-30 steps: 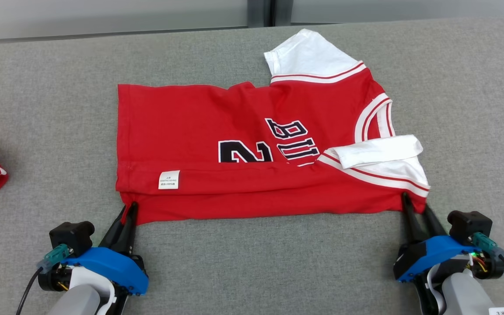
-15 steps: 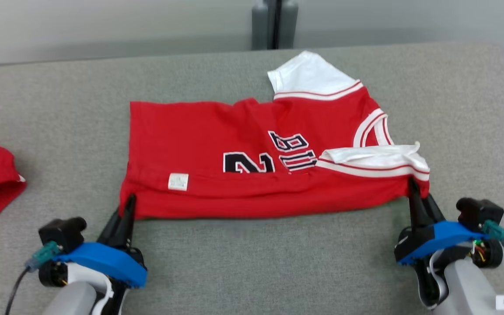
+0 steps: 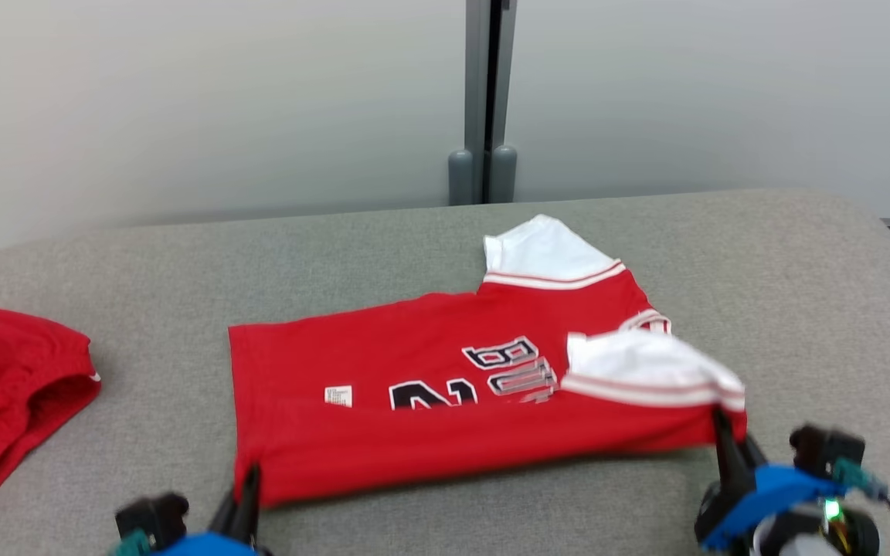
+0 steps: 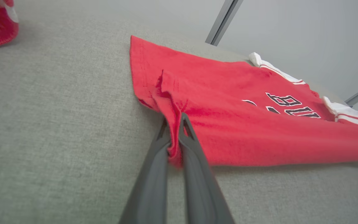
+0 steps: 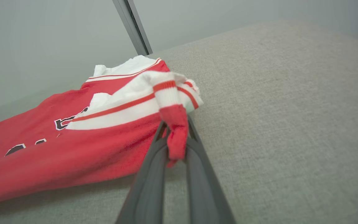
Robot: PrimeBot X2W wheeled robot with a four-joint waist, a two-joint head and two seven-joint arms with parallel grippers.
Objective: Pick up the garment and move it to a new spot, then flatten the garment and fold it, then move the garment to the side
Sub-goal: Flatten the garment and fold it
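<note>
Pinching near corners of the red, white-sleeved cloth jersey [image 3: 414, 363], fingers pressed together: left gripper [image 4: 175, 124] at hem, right gripper [image 5: 176, 132] by the sleeve. Beyond, lying flat on grey fabric tabletop [image 3: 800, 293]. Likely light, limp, sagging; best kept taut.

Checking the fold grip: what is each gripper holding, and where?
Both hold the red jersey: left gripper pinches its near hem corner, right gripper its near sleeve-end corner.

On the shirt [image 3: 429, 448] the white label [image 3: 338, 396] is too small to read — the black lettering [image 3: 508, 357] runs under the folded sleeve [image 3: 646, 364]. Left of the shirt, a red cloth [image 3: 12, 386] is cut by the edge; below the shirt, so is the left gripper [image 3: 250, 477].
</note>
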